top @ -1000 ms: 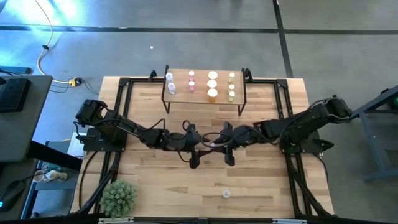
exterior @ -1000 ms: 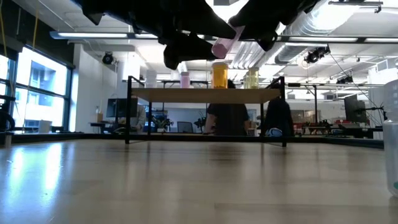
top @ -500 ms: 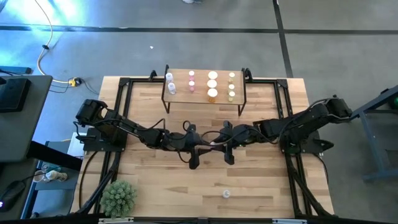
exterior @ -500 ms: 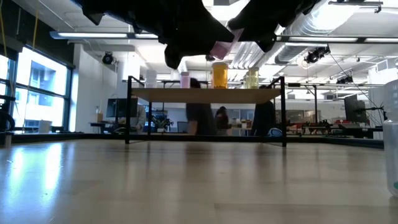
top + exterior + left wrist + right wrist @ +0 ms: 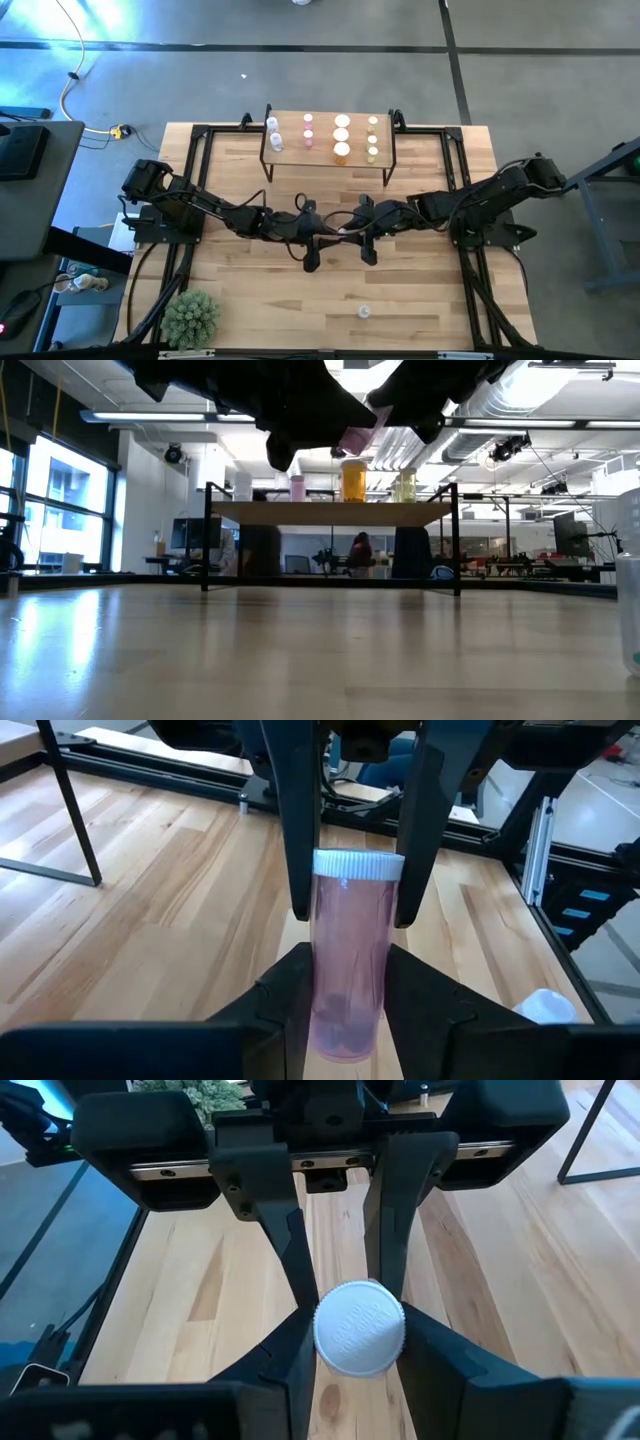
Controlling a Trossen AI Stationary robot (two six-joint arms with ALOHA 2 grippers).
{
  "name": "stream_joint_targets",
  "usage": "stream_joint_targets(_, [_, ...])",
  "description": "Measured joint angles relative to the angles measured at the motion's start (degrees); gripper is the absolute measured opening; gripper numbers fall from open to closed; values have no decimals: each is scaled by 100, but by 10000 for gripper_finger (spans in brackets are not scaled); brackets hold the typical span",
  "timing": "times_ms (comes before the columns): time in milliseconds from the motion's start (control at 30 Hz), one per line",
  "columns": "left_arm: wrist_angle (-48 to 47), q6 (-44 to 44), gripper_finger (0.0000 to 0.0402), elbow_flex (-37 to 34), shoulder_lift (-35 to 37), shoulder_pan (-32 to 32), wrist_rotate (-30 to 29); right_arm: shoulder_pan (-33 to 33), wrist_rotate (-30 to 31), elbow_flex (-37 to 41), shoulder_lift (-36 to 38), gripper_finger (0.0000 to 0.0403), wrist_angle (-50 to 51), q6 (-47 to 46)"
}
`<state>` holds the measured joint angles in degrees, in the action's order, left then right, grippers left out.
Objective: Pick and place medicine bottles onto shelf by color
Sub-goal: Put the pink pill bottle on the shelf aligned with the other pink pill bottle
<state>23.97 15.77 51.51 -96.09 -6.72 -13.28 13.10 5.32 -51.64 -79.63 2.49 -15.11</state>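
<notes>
Left wrist view: left gripper [image 5: 345,985] has just closed on the pink bottle [image 5: 348,960], which right gripper [image 5: 350,890] also clamps, above mid-surface; a handover toward the far shelf [image 5: 330,140] seems underway.

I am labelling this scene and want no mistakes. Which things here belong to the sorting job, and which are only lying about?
Belonging to the job:
- pink bottle, gripped by both left gripper and right gripper
- shelf with bottles on it
- lone bottle on the table

Lying about:
- green spiky plant ball
</notes>
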Motion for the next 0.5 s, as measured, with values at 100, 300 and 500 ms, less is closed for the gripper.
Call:
stream_joint_targets(100, [0, -160, 99, 0, 0, -17, -3, 1, 4, 0, 0, 109, -7, 30])
stream_joint_targets(300, [-8, -248, 96, 4, 0, -52, -86, 2, 38, 0, 14, 141, -20, 127])
stream_joint_targets(500, [-22, -249, 97, 4, -2, -57, -85, 2, 44, -2, 49, 189, -13, 186])
